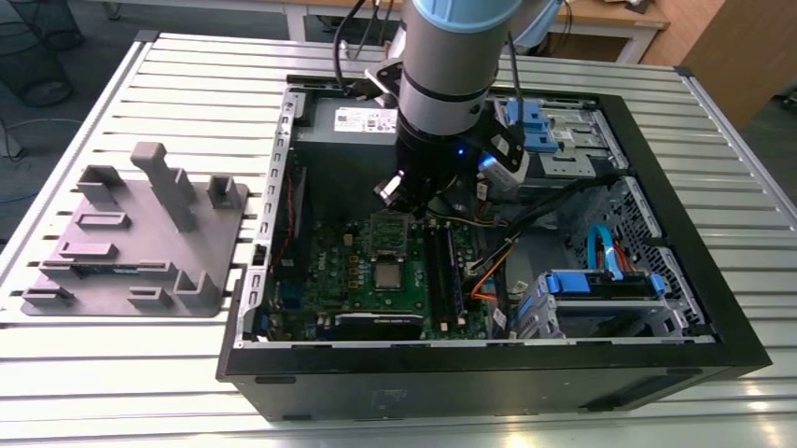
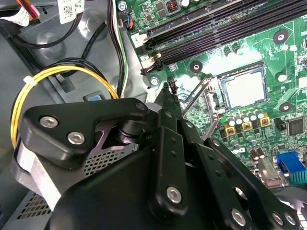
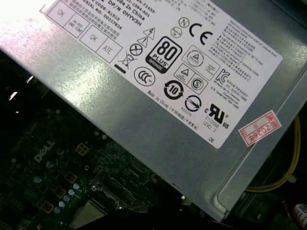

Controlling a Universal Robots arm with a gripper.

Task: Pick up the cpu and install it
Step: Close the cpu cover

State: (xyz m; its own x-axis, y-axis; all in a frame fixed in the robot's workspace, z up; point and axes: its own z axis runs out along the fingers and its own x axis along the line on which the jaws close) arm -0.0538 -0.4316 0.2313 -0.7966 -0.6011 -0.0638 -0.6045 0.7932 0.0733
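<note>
The hand, fingers pressed together and empty, hovered above the motherboard where the cpu sat in its socket.

Computer case on slatted table, cpu in motherboard socket, fixture block at exterior view's left

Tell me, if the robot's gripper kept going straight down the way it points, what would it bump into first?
Probably the green motherboard, near the open socket frame beside the cpu. The gripper points down into the computer case; depth is hard to judge.
</note>
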